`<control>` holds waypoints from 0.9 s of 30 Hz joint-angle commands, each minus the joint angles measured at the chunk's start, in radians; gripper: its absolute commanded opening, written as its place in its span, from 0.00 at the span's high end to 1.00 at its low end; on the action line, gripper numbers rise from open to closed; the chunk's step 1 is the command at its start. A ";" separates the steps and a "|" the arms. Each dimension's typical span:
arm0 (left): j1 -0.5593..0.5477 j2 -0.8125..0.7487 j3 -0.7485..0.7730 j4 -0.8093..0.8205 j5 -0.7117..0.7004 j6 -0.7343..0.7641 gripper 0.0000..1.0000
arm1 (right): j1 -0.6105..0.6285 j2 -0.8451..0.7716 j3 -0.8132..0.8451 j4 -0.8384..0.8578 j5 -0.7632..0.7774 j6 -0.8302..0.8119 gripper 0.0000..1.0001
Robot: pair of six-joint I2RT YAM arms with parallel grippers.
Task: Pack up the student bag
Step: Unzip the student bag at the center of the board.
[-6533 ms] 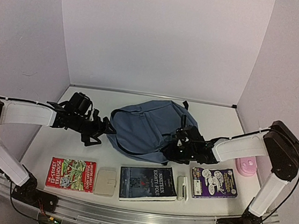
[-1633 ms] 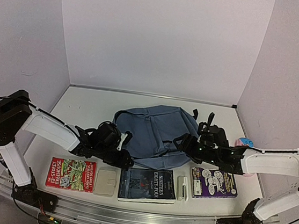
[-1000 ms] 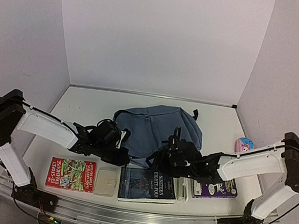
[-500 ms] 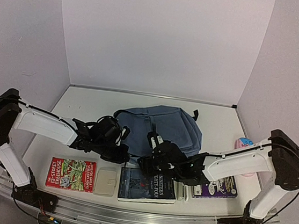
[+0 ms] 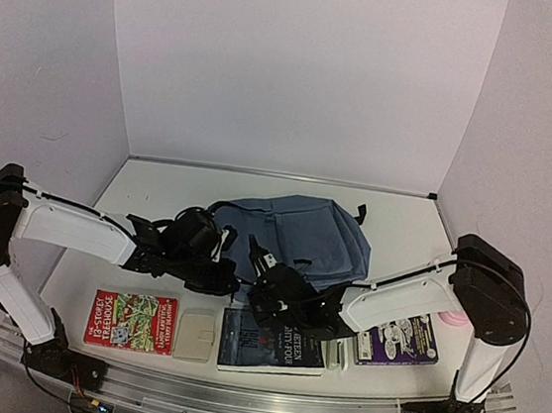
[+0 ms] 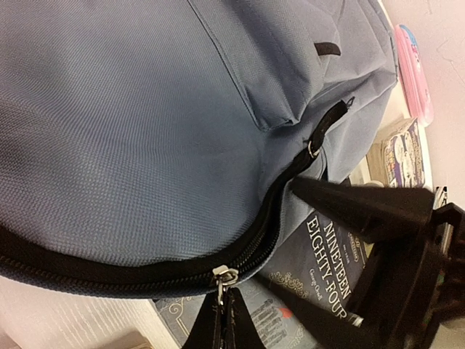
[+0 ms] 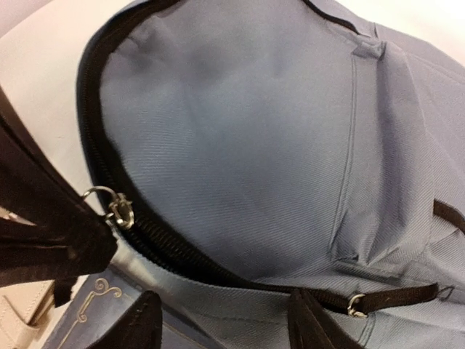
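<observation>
**Op:** Status? Where's the student bag, and what are my pincers on?

**Eng:** The student bag (image 5: 303,232) lies flat mid-surface (image 5: 158,188), between your two arms. It has a rounded dome outline and slate-blue woven cloth, with a fine diagonal grain in both wrist views. A black zipper (image 6: 73,262) curves along its near edge.

**Op:** Left?

**Eng:** Your left pincer (image 6: 222,320) is clenched on the zipper pull (image 6: 224,278), a small bright metal slider and ring. It's pinched between the black tips at the bag's near rim.

**Op:** Right?

**Eng:** Your right pincer (image 7: 227,311) is released. Its two blunt matte-black fingers (image 7: 138,323) stand well apart, straddling the bag's near edge just below the zipper. Nothing is pinched between them. Can't tell whether the pads touch the cloth. It sits just beside your left one.

**Op:** What else is close?

**Eng:** A black webbing tab (image 7: 392,297) with a small metal ring lies on the cloth near one of those fingers. The front pocket (image 6: 290,65) is a stitched panel with a squared corner.

A row of flat things runs along the near edge of the surface:
- a glossy red paperback (image 5: 130,321)
- a beige case (image 5: 195,335) with rounded corners
- a dark blue paperback (image 5: 275,346), partly under your right arm
- a purple paperback (image 5: 396,338)

The bag's rim is just beside the dark blue one. Touching or not, can't tell. A glossy, rounded pink pencil case (image 6: 413,73) lies beyond the purple one, far right.
</observation>
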 commanded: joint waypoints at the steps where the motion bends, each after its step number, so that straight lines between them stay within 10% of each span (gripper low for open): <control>1: 0.015 -0.047 0.006 0.025 0.010 -0.014 1.00 | 0.000 0.029 0.035 0.016 0.103 0.002 0.71; 11: 0.112 -0.091 0.029 -0.072 0.064 0.004 1.00 | 0.001 -0.018 -0.014 0.020 0.118 0.049 0.99; 27: 0.381 0.035 0.384 -0.595 0.269 0.275 1.00 | 0.001 -0.123 -0.133 0.023 0.109 0.118 1.00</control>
